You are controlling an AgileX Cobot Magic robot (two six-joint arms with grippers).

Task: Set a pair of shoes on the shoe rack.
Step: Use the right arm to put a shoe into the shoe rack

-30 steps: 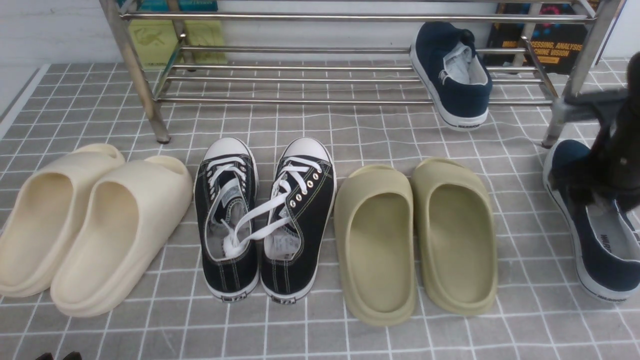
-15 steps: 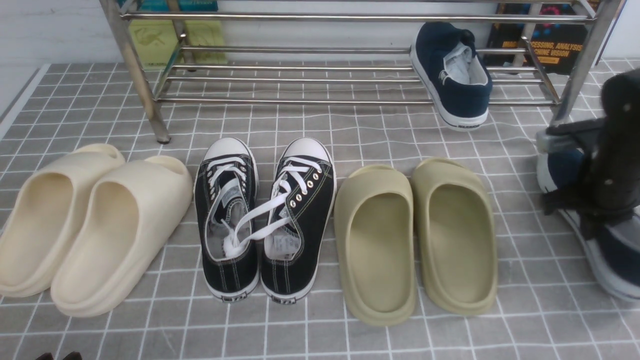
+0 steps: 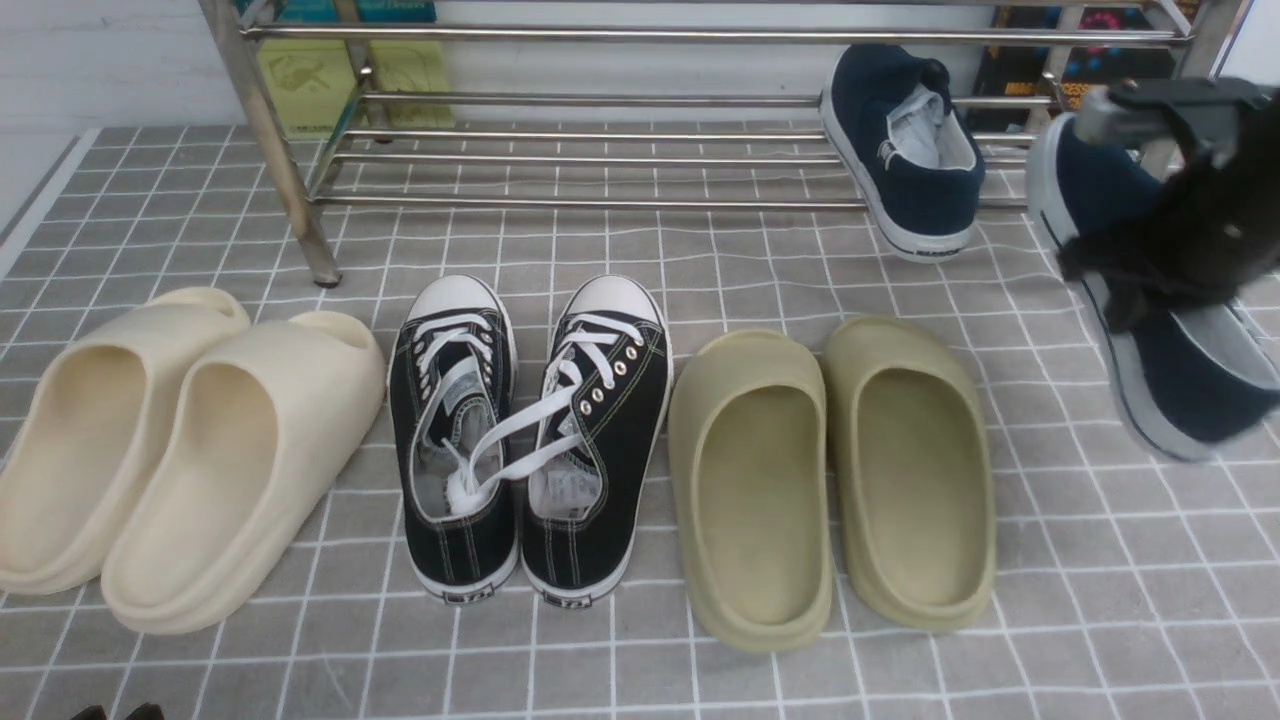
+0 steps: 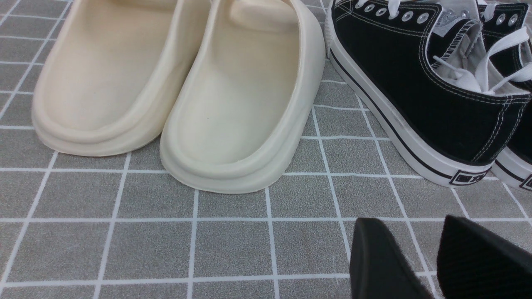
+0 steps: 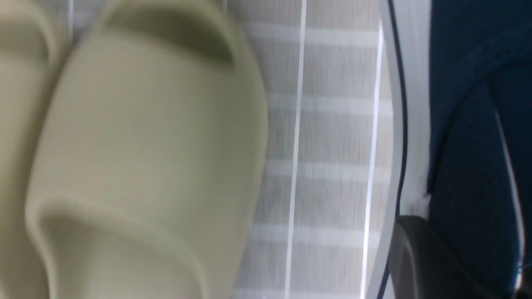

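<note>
One navy slip-on shoe (image 3: 905, 150) rests toe-in on the lower rails of the steel shoe rack (image 3: 600, 160), towards its right end, heel hanging over the front rail. My right gripper (image 3: 1150, 270) is shut on the side wall of the second navy shoe (image 3: 1175, 380) and holds it tilted in the air, toe close to the rack's right front leg. In the right wrist view the gripper (image 5: 469, 249) pinches the navy canvas (image 5: 465, 124) beside the white sole. My left gripper (image 4: 409, 245) is open and empty, low over the floor near the front.
On the grey tiled mat (image 3: 640, 670) stand a row of cream slides (image 3: 240, 470), black lace-up sneakers (image 3: 595, 430) and olive slides (image 3: 915, 470). Books (image 3: 1090, 90) and a green box (image 3: 340, 75) stand behind the rack. The left wrist view shows a cream slide (image 4: 241, 104) and a black sneaker (image 4: 415, 83).
My right gripper has lifted the second navy shoe off the floor and carried it up and away towards the rack's right end. The left arm has not moved.
</note>
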